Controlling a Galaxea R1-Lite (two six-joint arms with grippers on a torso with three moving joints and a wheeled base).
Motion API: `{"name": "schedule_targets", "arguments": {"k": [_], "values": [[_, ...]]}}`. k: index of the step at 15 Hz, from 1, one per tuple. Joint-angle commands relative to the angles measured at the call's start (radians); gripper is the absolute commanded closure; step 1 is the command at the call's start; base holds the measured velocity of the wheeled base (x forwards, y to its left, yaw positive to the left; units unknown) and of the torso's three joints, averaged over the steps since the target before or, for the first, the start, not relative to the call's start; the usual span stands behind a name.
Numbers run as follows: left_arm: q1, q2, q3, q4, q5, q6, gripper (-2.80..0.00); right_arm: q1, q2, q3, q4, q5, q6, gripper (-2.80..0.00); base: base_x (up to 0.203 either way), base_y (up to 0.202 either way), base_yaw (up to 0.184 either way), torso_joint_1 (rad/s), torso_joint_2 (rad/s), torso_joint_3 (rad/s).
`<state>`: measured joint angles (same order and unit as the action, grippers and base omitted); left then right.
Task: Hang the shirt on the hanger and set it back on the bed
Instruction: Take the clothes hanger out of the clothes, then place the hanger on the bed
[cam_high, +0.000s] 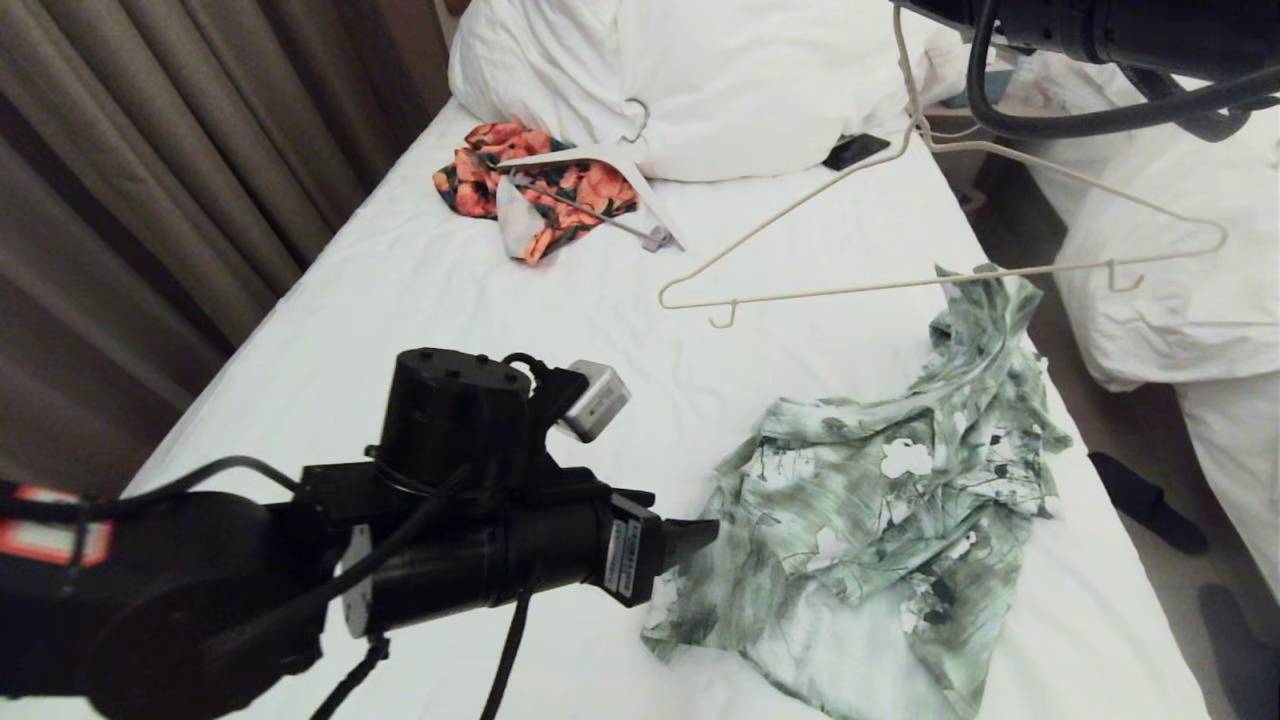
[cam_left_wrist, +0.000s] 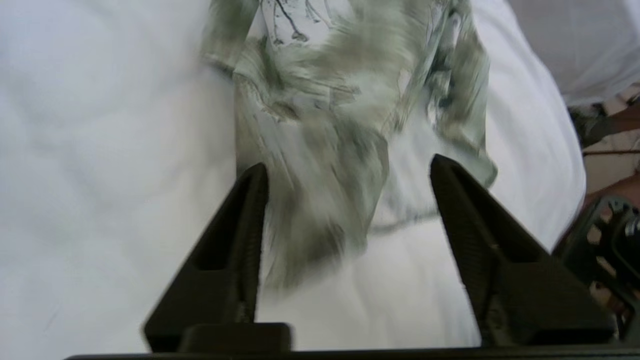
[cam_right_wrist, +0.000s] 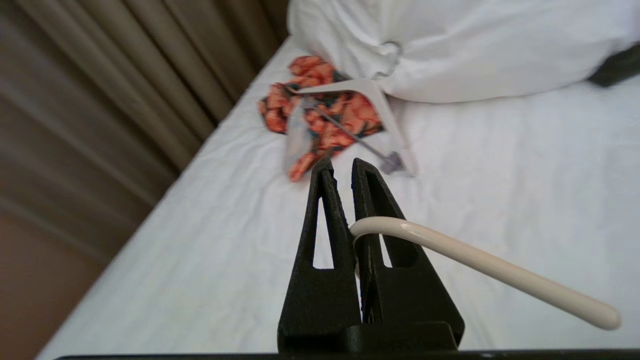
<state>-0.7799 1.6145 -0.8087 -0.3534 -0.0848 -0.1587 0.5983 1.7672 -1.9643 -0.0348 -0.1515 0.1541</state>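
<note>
At about seven o'clock the left tool (cam_left_wrist: 345, 167) stands spread, empty, over the limp, crumpled shirt (cam_high: 880, 540), which lies at five o'clock on the bed (cam_high: 420, 280). Thin slippery fabric likely bunches; its collar seems the best hold. At one o'clock the right tool (cam_right_wrist: 345, 167) pinches the stiff, light wire hanger (cam_high: 950, 230).

- We see soft, even indoor light on the white bed (cam_high: 420, 270), shadows faint.
- We note motion blur smearing the shirt (cam_left_wrist: 320, 100) in the left wrist view.
- Background curtains (cam_right_wrist: 100, 100) appear defocused.
</note>
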Motion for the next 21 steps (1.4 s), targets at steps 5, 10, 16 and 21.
{"name": "schedule_targets", "arguments": {"k": [5, 10, 16, 21], "values": [[0.117, -0.330, 0.076, 0.156, 0.033, -0.042, 0.00, 0.023, -0.058, 0.015, 0.102, -0.080, -0.005, 0.00, 0.000, 0.000, 0.000, 0.000, 0.00, 0.000], [0.273, -0.677, 0.193, 0.219, 0.042, -0.090, 0.00, 0.042, -0.068, 0.063, 0.112, -0.098, 0.063, 0.00, 0.000, 0.000, 0.000, 0.000, 0.00, 0.000], [0.470, -1.079, 0.219, 0.465, 0.075, -0.119, 0.00, -0.015, 0.126, 0.007, 0.152, -0.088, 0.165, 0.00, 0.000, 0.000, 0.000, 0.000, 0.00, 0.000], [0.647, -1.243, 0.249, 0.614, 0.016, -0.179, 0.00, -0.126, 0.312, -0.009, 0.132, -0.051, 0.269, 0.00, 0.000, 0.000, 0.000, 0.000, 0.00, 0.000]]}}
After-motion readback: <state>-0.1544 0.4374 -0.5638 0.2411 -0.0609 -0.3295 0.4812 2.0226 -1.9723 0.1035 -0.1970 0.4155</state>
